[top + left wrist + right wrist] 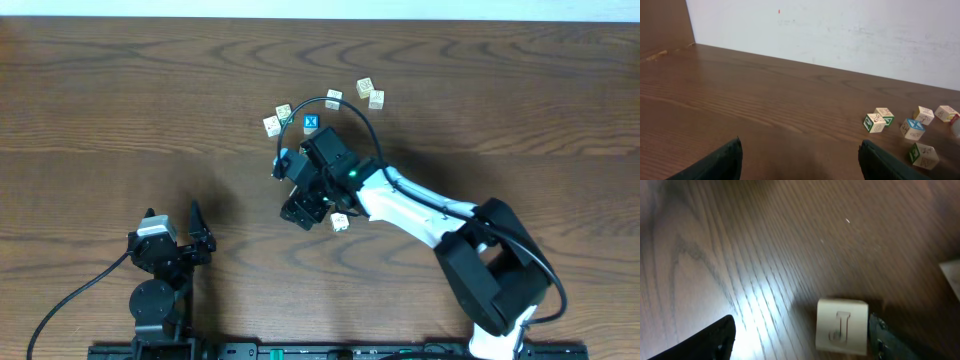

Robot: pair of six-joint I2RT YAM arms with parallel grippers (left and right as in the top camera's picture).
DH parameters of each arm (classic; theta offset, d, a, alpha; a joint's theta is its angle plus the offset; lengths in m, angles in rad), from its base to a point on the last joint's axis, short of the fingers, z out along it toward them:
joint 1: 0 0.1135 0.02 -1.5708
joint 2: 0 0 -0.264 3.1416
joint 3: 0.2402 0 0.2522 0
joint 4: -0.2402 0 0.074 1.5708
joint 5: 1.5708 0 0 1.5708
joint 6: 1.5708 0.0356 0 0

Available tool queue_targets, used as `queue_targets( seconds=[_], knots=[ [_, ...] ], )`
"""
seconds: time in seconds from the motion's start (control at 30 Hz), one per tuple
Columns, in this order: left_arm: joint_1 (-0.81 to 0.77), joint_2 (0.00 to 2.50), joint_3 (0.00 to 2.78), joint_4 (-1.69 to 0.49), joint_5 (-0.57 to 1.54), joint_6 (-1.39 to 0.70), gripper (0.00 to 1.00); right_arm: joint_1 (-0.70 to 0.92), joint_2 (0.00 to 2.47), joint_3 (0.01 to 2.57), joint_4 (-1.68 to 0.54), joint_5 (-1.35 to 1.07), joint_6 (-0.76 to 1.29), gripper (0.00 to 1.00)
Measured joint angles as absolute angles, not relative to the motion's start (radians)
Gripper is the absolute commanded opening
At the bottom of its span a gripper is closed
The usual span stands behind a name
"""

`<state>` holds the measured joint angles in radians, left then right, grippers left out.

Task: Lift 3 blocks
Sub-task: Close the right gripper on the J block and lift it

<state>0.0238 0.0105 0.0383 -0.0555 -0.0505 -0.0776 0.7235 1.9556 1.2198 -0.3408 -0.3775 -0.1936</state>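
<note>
though blurred, j block [842, 326] beside a cropped finger [890, 342] of right gripper [796, 341]

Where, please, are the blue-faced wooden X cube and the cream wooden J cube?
Blue-faced wooden X cube [311, 122]: overhead view, top face.
Cream wooden J cube [841, 326]: right wrist view, lettered face.

Right arm [405, 208] white-black, black cable; left arm [158, 262] black.
</note>
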Motion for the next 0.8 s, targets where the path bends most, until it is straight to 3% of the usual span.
queue_targets(
  seconds=[0.1,0.53,0.8],
  knots=[
    [0.024,0.01,0.038,-0.055,-0.051,-0.078,0.75,0.732,1.999,1.23,-0.339,-0.367,-0.194,0.77],
    [0.024,0.01,0.038,-0.055,-0.051,-0.078,0.75,0.731,2.022,1.235,-0.342,-0.276,-0.187,0.33],
    [0.024,0.01,0.038,-0.056,-0.051,-0.078,0.75,0.732,2.022,1.242,-0.337,-0.2,-0.117,0.25]
  ],
)
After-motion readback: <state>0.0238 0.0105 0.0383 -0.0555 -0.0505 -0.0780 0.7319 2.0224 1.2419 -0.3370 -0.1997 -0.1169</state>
